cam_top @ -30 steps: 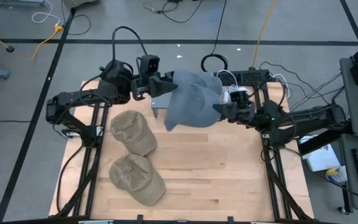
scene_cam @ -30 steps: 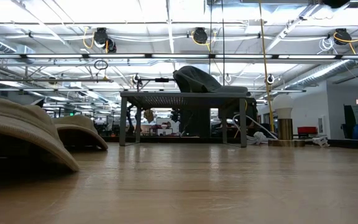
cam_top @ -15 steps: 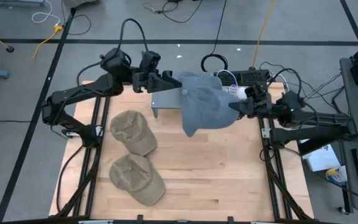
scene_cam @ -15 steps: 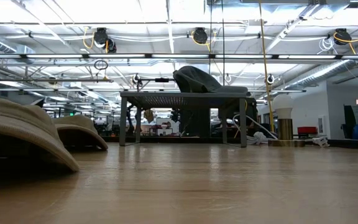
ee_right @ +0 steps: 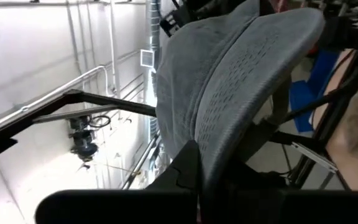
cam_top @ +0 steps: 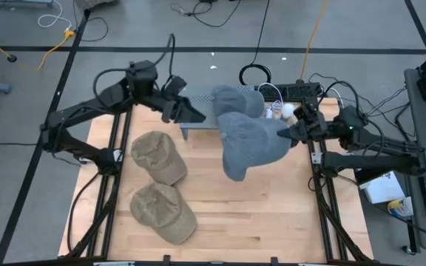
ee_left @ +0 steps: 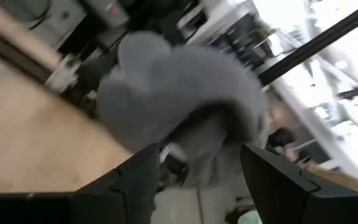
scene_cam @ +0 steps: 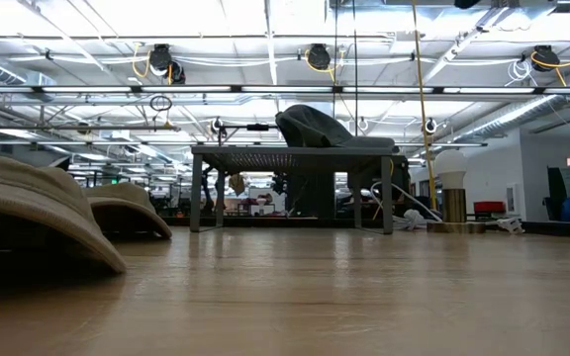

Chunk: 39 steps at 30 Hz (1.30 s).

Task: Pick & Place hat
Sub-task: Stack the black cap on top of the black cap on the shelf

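Note:
A grey hat (cam_top: 254, 140) hangs in the air beside my right gripper (cam_top: 288, 133), over the table's middle right, and fills the right wrist view (ee_right: 229, 81). A second grey hat (cam_top: 235, 98) rests on a small metal stand (cam_top: 196, 124) by the far edge; the low view shows it on top (scene_cam: 315, 127). My left gripper (cam_top: 188, 112) is open above the stand's left end and touches nothing. Its wrist view looks at the grey hats (ee_left: 179, 93) past its spread fingers. My right gripper is shut on the grey hat's edge (ee_right: 209, 152), pinched between its two fingers (ee_right: 185, 168). It comes at the hat roughly level from the table's right side. The hat is lifted clear of the table and stand and reaches out leftward from the fingers.
Two tan hats lie on the table's left half, one (cam_top: 157, 157) behind the other (cam_top: 161, 213); they fill the low view's left (scene_cam: 28, 213). The wood to the right of the tan hats is bare. Cables and a power strip (cam_top: 302, 90) sit past the far edge.
My right gripper has drawn back toward the table's right edge, carrying the grey hat right and slightly nearer, off the stand area. My left gripper has come away from that hat and moved left. The second grey hat on the stand is uncovered.

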Tool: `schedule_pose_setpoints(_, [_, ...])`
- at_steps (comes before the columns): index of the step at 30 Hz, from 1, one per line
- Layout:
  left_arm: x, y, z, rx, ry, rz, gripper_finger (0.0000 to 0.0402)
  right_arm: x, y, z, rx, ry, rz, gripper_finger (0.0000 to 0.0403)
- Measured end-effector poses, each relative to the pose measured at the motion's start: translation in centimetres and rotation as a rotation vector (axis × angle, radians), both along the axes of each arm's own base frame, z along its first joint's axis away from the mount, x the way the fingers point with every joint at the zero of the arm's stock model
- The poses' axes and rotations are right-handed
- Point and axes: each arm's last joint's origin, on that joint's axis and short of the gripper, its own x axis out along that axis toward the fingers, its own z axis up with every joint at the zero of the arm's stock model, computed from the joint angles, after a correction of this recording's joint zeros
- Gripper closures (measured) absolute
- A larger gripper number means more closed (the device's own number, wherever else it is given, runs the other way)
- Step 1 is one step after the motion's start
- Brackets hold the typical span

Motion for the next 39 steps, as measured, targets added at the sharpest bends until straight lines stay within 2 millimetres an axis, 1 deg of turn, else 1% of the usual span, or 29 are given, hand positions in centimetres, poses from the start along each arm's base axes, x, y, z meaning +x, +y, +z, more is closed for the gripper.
schedule_pose_setpoints(3, [-1.0,-0.6,-0.4,0.007,0.080,0.001,0.0172,0.0,-0.8,-0.2,-0.007,0.018,-0.020,0.0398])
schedule_pose_setpoints(6, [-1.8,-1.2,-0.3,0.027,0.104,0.013,0.0172,0.3,-2.0,-0.5,-0.019,0.044,-0.040,0.0398])
schedule_pose_setpoints(10, [-2.2,-1.9,-0.1,0.041,0.103,-0.005,0.0172,0.5,-4.2,-1.1,-0.027,0.100,-0.055,0.0397])
schedule_pose_setpoints(14, [-2.6,-2.5,0.2,0.046,0.088,-0.026,0.0172,0.4,-7.0,-1.9,-0.027,0.153,-0.070,0.0397])
schedule_pose_setpoints(17, [-2.6,-2.8,0.2,0.045,0.092,-0.039,0.0172,0.0,-9.2,-2.1,-0.037,0.152,-0.088,0.0397])
schedule_pose_setpoints(23, [-2.7,-3.3,0.4,0.053,0.082,-0.060,0.0172,-1.4,-13.6,-2.2,-0.077,0.103,-0.187,0.0397])
schedule_pose_setpoints(28, [-2.6,-3.4,0.3,0.052,0.091,-0.065,0.0172,-2.9,-16.6,-3.2,-0.066,0.129,-0.270,0.0399])
schedule_pose_setpoints(31, [-2.7,-3.4,0.1,0.052,0.110,-0.067,0.0172,-3.6,-17.9,-3.8,-0.058,0.145,-0.319,0.0399])
schedule_pose_setpoints(33, [-2.7,-3.4,0.0,0.058,0.113,-0.068,0.0172,-3.7,-18.6,-4.4,-0.048,0.159,-0.329,0.0399])
schedule_pose_setpoints(39, [-2.7,-3.4,0.0,0.059,0.116,-0.067,0.0172,-2.4,-19.6,-6.0,-0.033,0.194,-0.279,0.0399])
